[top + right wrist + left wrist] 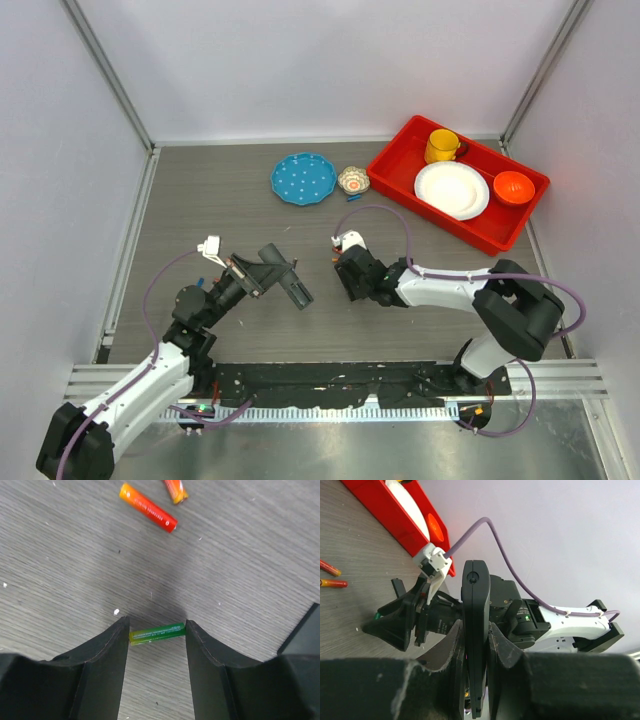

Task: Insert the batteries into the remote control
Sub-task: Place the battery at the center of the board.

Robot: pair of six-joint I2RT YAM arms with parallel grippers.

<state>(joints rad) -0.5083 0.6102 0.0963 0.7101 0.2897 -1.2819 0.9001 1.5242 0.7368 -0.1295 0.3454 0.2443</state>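
**Station state: remote clamped, one cell gripped**

The grey wood-grain table (200,200) carries all the items. The red tray (392,178) stands at the far right and serves as the reference point for every position below.

The blue plate (303,179) lies to the left of the red tray, with one small patterned bowl (353,180) between the two. Inside the red tray are a white plate (451,190), a yellow cup (441,146) at the far side and an orange bowl (513,187) at the right end.

The left gripper (258,270) is positioned well to the left of the red tray and nearer to the arm bases. Its jaws are pressed together on the remote control (475,630). The remote control is gripped on its broad front and back faces and projects past the fingertips.

The right gripper (157,622) is positioned in front of the red tray's left end, on the arm-base side. Its jaws stand partly apart and pinch the green battery (157,633) end to end, one finger on each end. The battery lies crosswise between the fingers.

Two orange sticks (148,514) lie on the table just beyond the right gripper, towards the red tray.
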